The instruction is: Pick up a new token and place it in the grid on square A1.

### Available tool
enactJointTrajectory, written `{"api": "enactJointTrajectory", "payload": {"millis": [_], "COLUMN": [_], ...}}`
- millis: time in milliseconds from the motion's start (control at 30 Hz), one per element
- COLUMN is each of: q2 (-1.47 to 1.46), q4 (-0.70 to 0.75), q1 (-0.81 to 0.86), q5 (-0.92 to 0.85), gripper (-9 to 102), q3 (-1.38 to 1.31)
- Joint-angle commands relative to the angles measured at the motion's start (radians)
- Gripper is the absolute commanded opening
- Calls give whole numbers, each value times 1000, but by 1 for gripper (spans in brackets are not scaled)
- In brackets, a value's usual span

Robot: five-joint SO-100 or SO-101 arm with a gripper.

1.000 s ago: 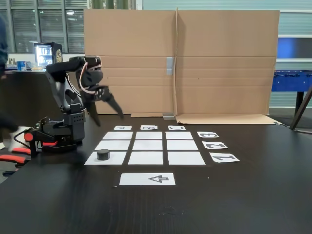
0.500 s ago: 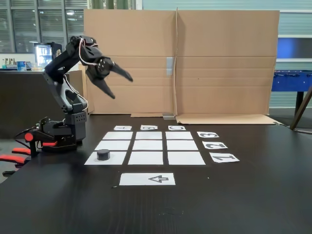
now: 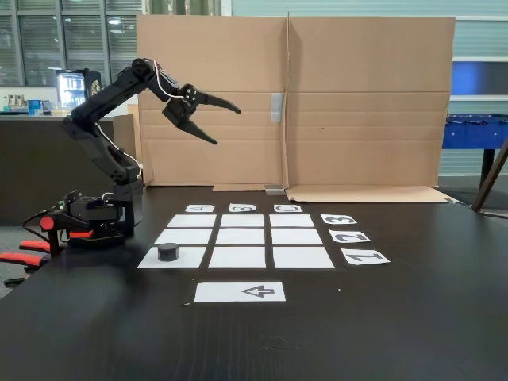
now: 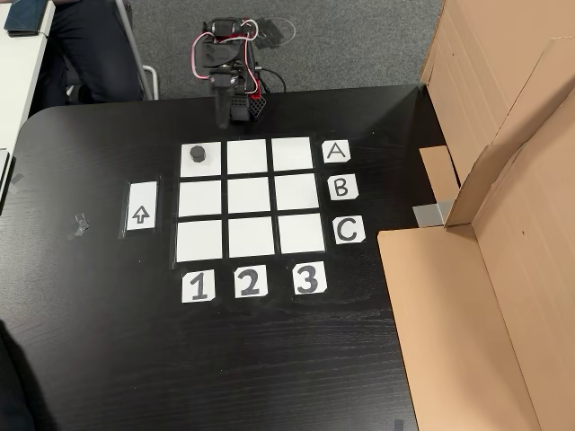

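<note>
Sitting on square A1 (image 4: 199,159), token (image 3: 167,252) well below open end effector (image 3: 228,123).

In the other view, your token (image 4: 199,153) sits on the grid's (image 4: 251,199) upper-left square A1 (image 4: 212,167); the arrow strip (image 4: 141,206) lies left.

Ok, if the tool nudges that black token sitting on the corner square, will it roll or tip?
Probably neither. The token is a short, wide cylinder resting flat on square A1, so it should slide rather than tip. It looks small and likely light, so a push may also drag the loose-looking paper. On edge it could roll. The tool is open, raised well above it.
</note>
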Motion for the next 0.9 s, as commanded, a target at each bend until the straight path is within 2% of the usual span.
{"api": "enactJointTrajectory", "payload": {"millis": [0, 167, 500, 867], "q2": [71, 193, 434, 683], "q4": [25, 57, 58, 64], "q1": [-138, -282, -262, -213], "q5": [-6, -55, -235, -330], "gripper": [36, 36, 36, 36], "q3": [41, 202, 394, 518]}}
